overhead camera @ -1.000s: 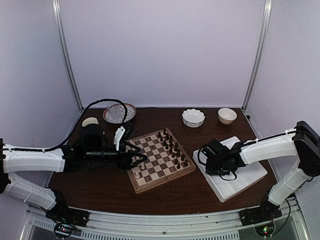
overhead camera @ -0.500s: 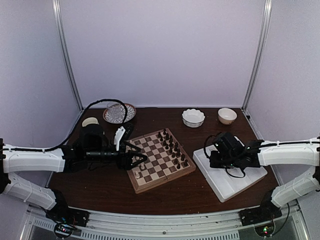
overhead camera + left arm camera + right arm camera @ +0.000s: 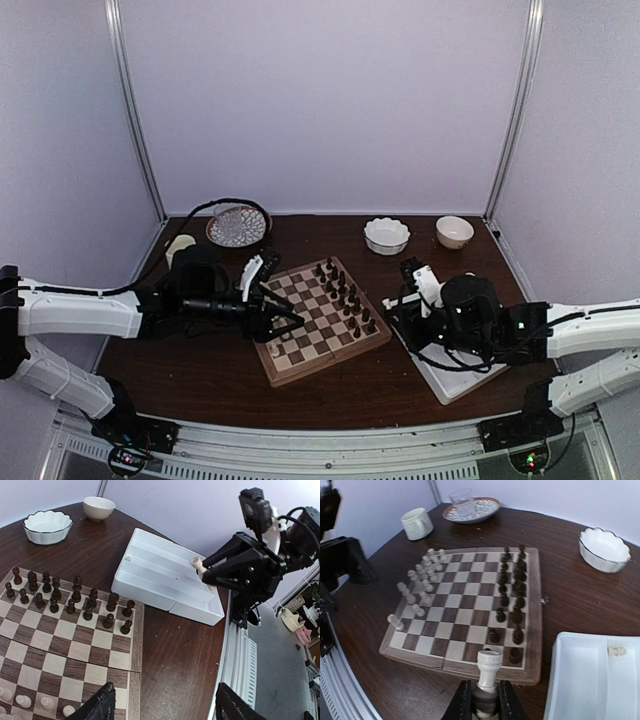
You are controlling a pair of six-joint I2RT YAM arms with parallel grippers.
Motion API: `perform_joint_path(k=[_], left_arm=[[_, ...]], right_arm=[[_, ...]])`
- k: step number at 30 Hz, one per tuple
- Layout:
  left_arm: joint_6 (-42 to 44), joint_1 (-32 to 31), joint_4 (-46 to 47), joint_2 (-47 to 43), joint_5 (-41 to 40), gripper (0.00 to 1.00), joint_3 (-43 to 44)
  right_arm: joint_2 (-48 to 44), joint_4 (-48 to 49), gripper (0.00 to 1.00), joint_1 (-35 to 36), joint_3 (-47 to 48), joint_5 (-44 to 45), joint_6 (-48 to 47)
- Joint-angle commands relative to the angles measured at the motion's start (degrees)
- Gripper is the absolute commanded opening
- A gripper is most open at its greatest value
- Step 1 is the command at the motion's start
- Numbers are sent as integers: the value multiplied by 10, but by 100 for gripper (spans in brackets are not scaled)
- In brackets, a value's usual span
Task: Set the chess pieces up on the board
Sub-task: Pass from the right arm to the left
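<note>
Carrying small cream-white rook [image 3: 488, 666], pinched in right gripper [image 3: 482, 699] (left gripper [image 3: 165, 702] wide, empty); next, pass to left gripper over checked wooden chessboard [image 3: 536, 610] ahead-left.

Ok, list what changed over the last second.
The right gripper shut on a cream rook, rose off the white tray and swung left toward the board. The left gripper stayed open at the board's left edge; pieces on the board did not move.

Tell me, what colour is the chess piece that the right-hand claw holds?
Cream-white: a rook in the right gripper. The right wrist view shows it best.
</note>
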Motion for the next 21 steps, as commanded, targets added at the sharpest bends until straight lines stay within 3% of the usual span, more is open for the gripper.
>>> perform_joint_path(k=[1,6,8,21], left_arm=[[-28,-3,43,16,64,68,18],[-64,-7,76,39,122,68,29],[-66,-12,79,45,135,64,34],[-62,-41,64,97,150,56,67]], right_arm=[[35,134,12,78,-4,-1,-105],[93,188,11,133,15,10,-175],[110,208,11,145,20,10,-191],[169,226,11,154,52,13,-207]])
